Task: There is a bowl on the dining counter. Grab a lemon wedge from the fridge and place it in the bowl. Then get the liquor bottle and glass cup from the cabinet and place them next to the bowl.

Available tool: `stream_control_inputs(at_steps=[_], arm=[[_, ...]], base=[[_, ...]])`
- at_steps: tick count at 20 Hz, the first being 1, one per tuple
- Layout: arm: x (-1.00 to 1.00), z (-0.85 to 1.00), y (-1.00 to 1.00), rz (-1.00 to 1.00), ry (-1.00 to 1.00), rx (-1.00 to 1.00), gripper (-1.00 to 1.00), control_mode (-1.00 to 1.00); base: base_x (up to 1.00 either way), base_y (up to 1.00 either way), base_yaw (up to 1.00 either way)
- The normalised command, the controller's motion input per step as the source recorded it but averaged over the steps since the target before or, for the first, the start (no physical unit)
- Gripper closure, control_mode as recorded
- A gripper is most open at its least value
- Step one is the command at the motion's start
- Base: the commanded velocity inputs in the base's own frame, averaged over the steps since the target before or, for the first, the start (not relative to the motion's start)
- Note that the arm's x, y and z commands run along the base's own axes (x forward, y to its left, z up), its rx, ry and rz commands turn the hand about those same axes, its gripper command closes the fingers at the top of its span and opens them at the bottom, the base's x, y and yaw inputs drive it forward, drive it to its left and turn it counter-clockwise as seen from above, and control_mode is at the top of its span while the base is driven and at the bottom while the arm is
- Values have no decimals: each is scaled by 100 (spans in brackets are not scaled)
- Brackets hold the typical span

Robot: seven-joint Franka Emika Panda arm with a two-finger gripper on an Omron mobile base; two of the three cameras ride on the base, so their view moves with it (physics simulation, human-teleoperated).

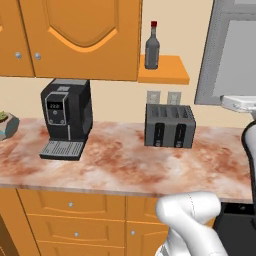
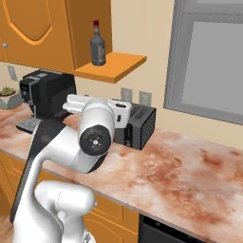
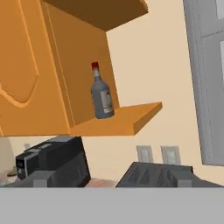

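The liquor bottle [image 1: 152,47] [image 2: 98,45] [image 3: 102,94], grey glass with a red cap, stands upright on an open orange shelf [image 1: 167,72] [image 3: 127,122] beside the closed upper cabinet [image 1: 80,35]. My gripper [image 3: 113,181] is open, its two tips far apart with nothing between them. It sits below and well short of the bottle, looking up at it. The white hand [image 1: 240,103] hovers above the counter at the right. The bowl, lemon wedge, fridge and glass cup are out of view.
A black coffee machine [image 1: 66,117] [image 2: 45,92] and a grey toaster [image 1: 169,125] [image 2: 137,126] stand on the marbled counter [image 1: 125,165] under the shelf. A potted plant [image 1: 5,122] sits at the far left. A grey window [image 2: 211,61] is to the right.
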Motion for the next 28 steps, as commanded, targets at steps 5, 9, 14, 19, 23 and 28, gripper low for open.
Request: stream_control_inputs(at_steps=[5,9,14,19,23,28], arm=[[15,100,2,21,-8,-9,-100,-100],[36,72,8,18,-1,-11,-100,-100],[39,24,3,15,0,-4,-100,-100],[14,-1,23,10,0,-1,-100,-100],[61,0,49,0,0,0,-100,-100],[62,0,41,0,0,0,-100,-100]], base=[[0,0,0],[0,0,0],[0,0,0],[0,0,0],[0,0,0],[0,0,0]])
